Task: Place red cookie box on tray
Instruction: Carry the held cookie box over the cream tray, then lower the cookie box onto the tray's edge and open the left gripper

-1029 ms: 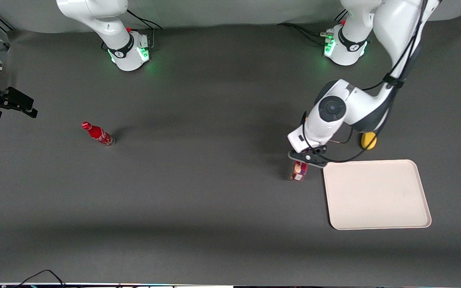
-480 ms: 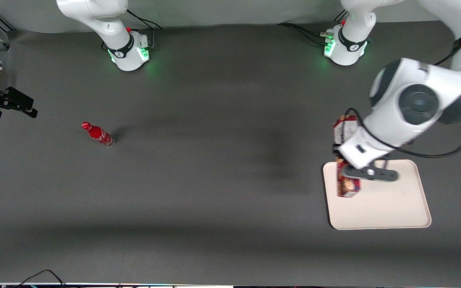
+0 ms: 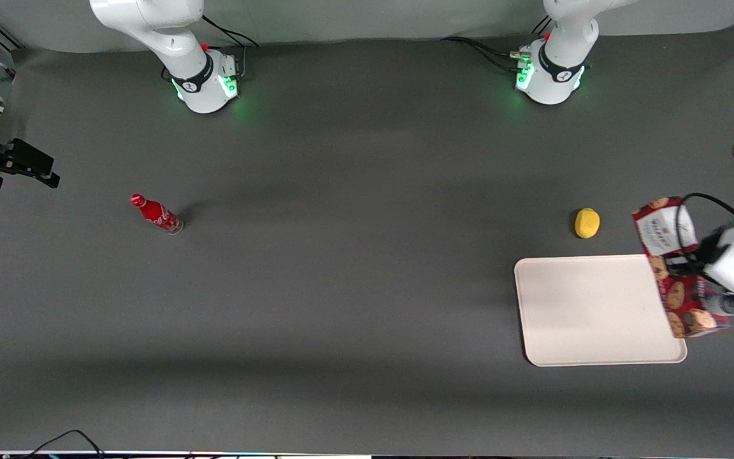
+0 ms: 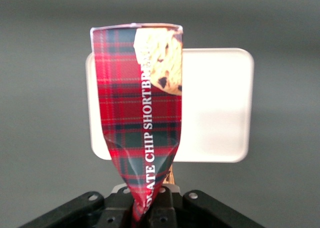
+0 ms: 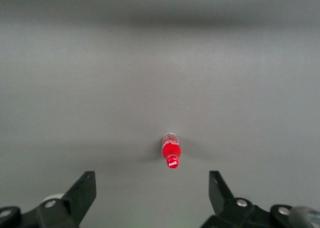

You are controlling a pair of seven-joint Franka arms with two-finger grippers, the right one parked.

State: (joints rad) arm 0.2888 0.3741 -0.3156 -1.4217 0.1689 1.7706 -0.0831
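Note:
The red cookie box (image 3: 676, 268), a dark-red plaid carton with cookie pictures and a white label panel, hangs in the air over the edge of the tray (image 3: 590, 312) that lies toward the working arm's end of the table. My gripper (image 3: 695, 266) is shut on it about midway along its length. In the left wrist view the box (image 4: 142, 107) sticks out from the gripper (image 4: 150, 204), pinched and creased between the fingers, with the cream-white tray (image 4: 215, 107) flat on the table below it. The tray holds nothing.
A small yellow object (image 3: 587, 223) lies on the grey mat just farther from the front camera than the tray. A red soda bottle (image 3: 157, 214) stands toward the parked arm's end of the table. Black gear (image 3: 10, 162) sits at that end's edge.
The box has left the mat beside the tray. My gripper has carried it up and across the tray toward the working arm's end.

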